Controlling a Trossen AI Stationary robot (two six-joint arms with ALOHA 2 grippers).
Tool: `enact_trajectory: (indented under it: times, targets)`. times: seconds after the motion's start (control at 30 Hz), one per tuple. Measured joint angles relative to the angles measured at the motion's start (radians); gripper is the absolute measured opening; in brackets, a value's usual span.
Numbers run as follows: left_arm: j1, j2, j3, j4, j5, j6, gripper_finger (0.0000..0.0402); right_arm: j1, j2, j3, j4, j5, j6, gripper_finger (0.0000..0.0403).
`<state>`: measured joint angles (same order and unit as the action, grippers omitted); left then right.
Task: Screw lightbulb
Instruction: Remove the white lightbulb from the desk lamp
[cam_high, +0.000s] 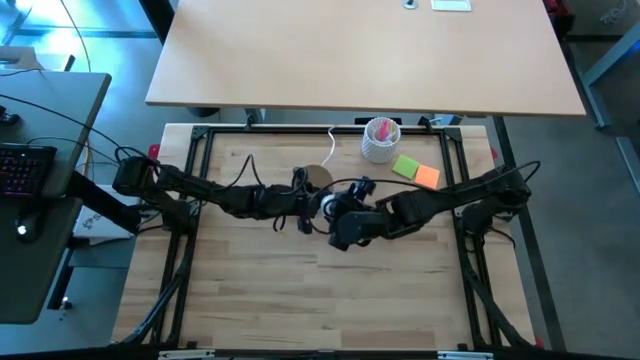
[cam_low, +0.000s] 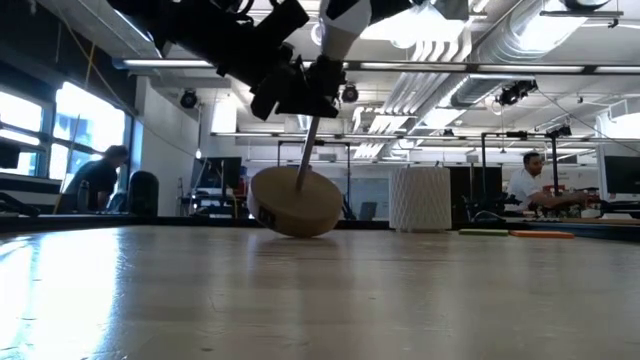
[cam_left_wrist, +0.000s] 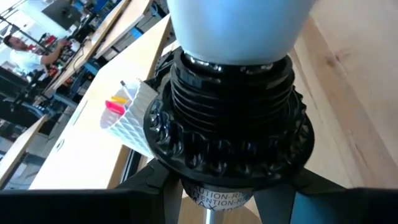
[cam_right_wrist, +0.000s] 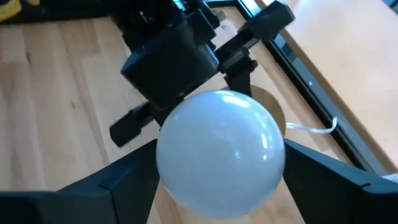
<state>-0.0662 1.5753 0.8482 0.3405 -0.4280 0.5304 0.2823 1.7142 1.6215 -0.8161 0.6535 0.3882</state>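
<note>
The round wooden stand (cam_low: 295, 205) is tipped, with one edge of its base on the table. A thin rod leads up from it to the black threaded socket (cam_left_wrist: 231, 118), and my left gripper (cam_left_wrist: 230, 190) is shut on that socket. The white lightbulb (cam_right_wrist: 221, 155) sits in the socket's mouth, so its screw base is hidden. My right gripper (cam_right_wrist: 221, 177) comes from the table's right, open, with one finger on either side of the bulb's globe. In the high view both grippers meet at mid-table around the bulb (cam_high: 329, 205). My left gripper pinches the socket's lower part (cam_left_wrist: 217, 196), below the ribbed flange, between its two fingers. It comes from the table's left, slanting slightly down. The stand hangs tilted from the hold, with the lower edge of its base (cam_low: 300, 234) on the table. My right gripper's fingers (cam_right_wrist: 130, 180) flank the globe closely; I cannot tell whether they touch it.
A white ribbed cup (cam_high: 381, 138) with pink contents stands at the far side, right of centre. Green and orange pads (cam_high: 415, 170) lie beside it. A white cord (cam_high: 330, 140) runs from the stand toward the far edge. A black frame (cam_high: 200, 160) borders the wooden table.
</note>
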Motion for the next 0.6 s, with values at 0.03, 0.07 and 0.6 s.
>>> enact_trajectory:
  times: [0.03,0.07,0.6]
  targets:
    - [0.000,0.000,0.000,0.000,0.010,0.001,0.0138,0.000,0.000,0.000,0.000,-0.001,-0.023,0.0302]
    - [0.000,0.000,0.001,-0.003,0.021,0.004,0.0138,0.000,0.000,0.000,0.001,0.000,-0.053,0.0295]
    - [-0.002,-0.002,0.001,-0.038,0.224,0.029,0.0138,0.045,-0.001,0.000,0.019,-0.161,-0.759,0.0281]
